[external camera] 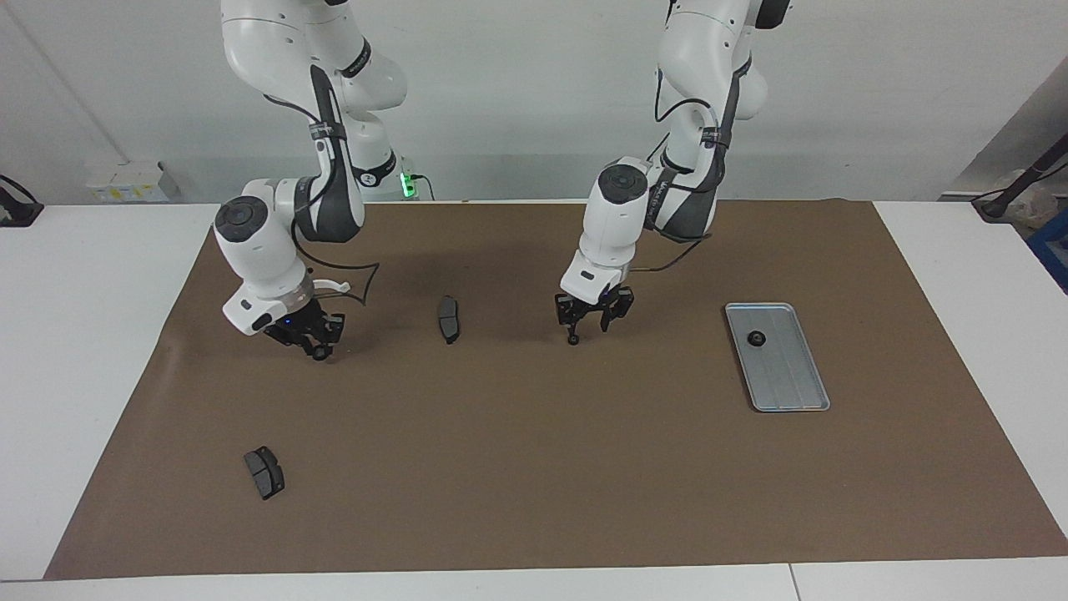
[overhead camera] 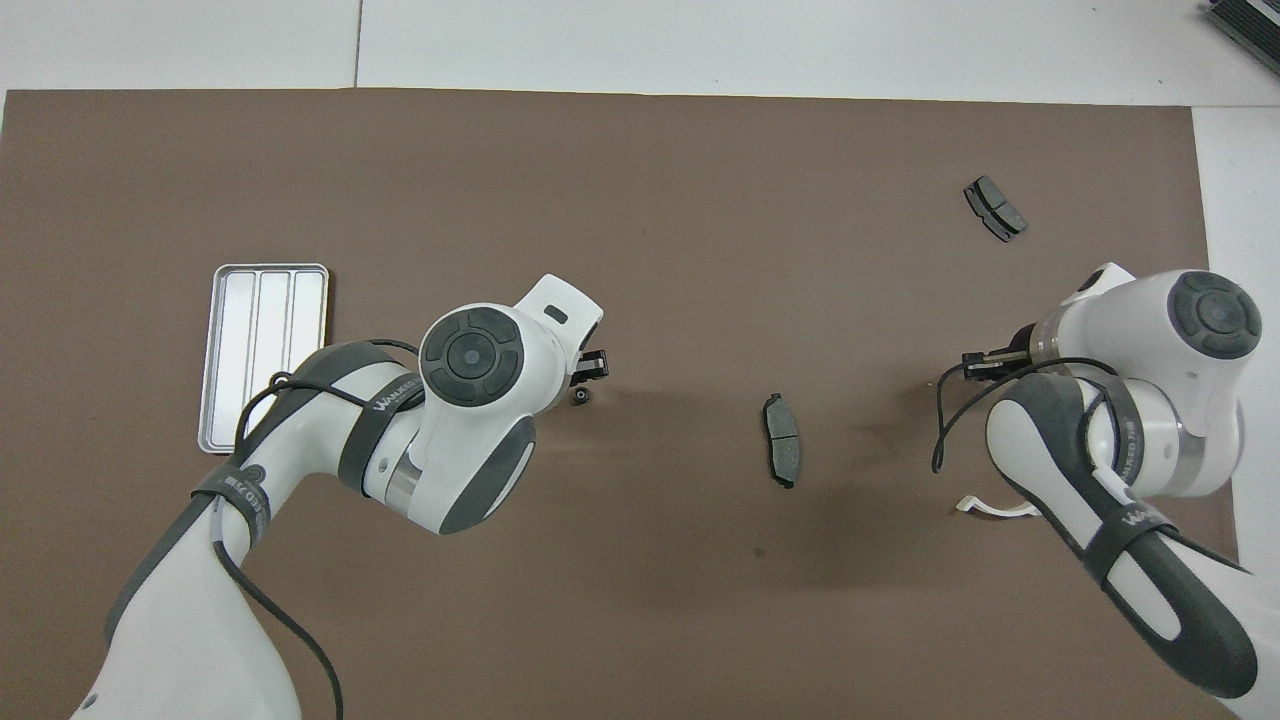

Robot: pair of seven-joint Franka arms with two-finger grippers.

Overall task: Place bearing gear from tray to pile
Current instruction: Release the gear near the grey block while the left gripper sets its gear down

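- Bearing gear [external camera: 572,340]: small and dark, on the brown mat [external camera: 534,467] at mid-surface, just beside the left claw [external camera: 592,321].
- Left claw: fingers spread, grasping nothing.
- Second gear [external camera: 757,338]: in the tray [external camera: 788,384], at its end nearer the robots.
- Right claw [external camera: 309,338]: low over the mat by the white bracket [overhead camera: 985,508]; grip cannot be told.
- Brake pads: one [external camera: 448,319] between the claws, another [external camera: 264,472] farther from the robots.
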